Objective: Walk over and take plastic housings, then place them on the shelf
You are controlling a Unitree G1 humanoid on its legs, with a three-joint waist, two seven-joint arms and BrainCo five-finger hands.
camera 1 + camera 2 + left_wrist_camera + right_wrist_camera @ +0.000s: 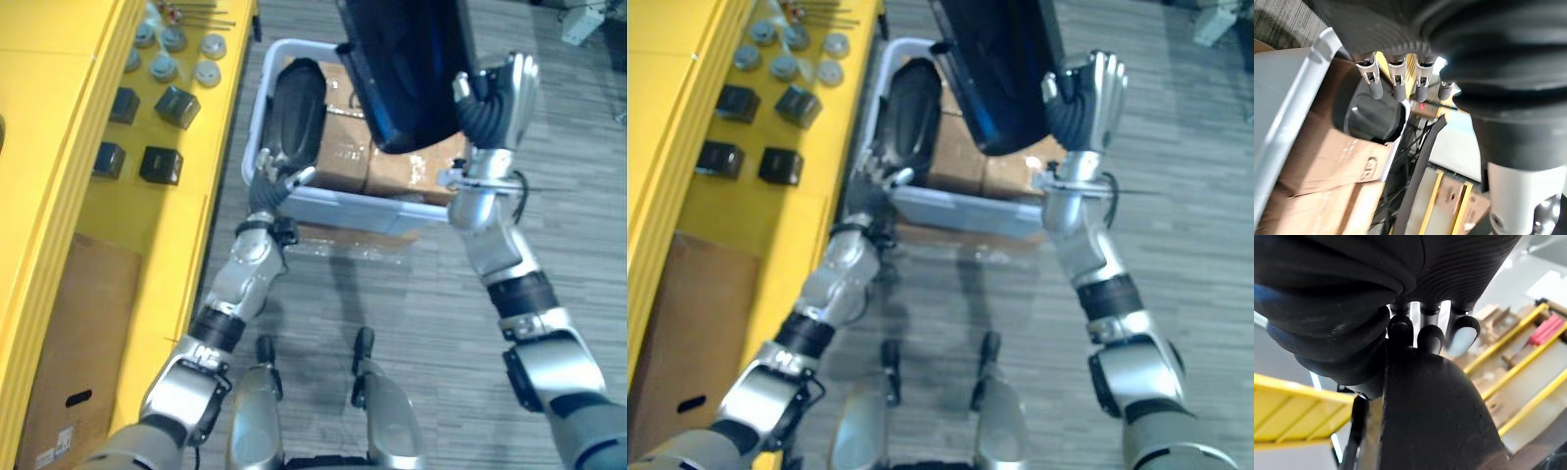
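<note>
The large dark housing (407, 69) is raised and tilted over the grey bin (343, 208), its long axis pointing away from the robot, with the right hand (502, 93) curled on its edge — the left hand (277, 181), fingers straight, reaches the near end of the oval black housing (297, 103), which lies lengthwise in the bin.

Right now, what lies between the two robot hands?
In the left eye view, brown cardboard boxes inside the grey bin lie between the left robot hand and the right robot hand, partly covered by the raised dark plastic housing.
</note>
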